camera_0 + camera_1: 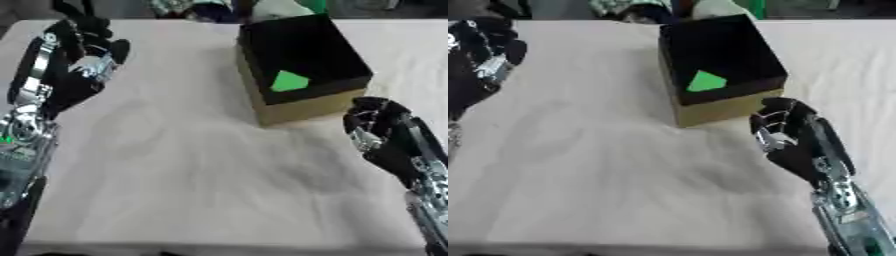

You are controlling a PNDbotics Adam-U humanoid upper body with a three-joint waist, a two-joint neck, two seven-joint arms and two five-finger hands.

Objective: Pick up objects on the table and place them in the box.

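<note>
A cardboard box (306,107) with a black inside stands at the far middle of the table. A green flat piece (289,81) lies inside it. My right hand (785,137) hovers just to the right of the box's near corner, fingers curled and holding nothing. Over the table's far left edge my left hand (83,60) is raised, its fingers bent, with nothing in it.
A pale cloth (192,170) covers the table, with wrinkles across its middle. Green and dark shapes (188,7) show beyond the far edge behind the box.
</note>
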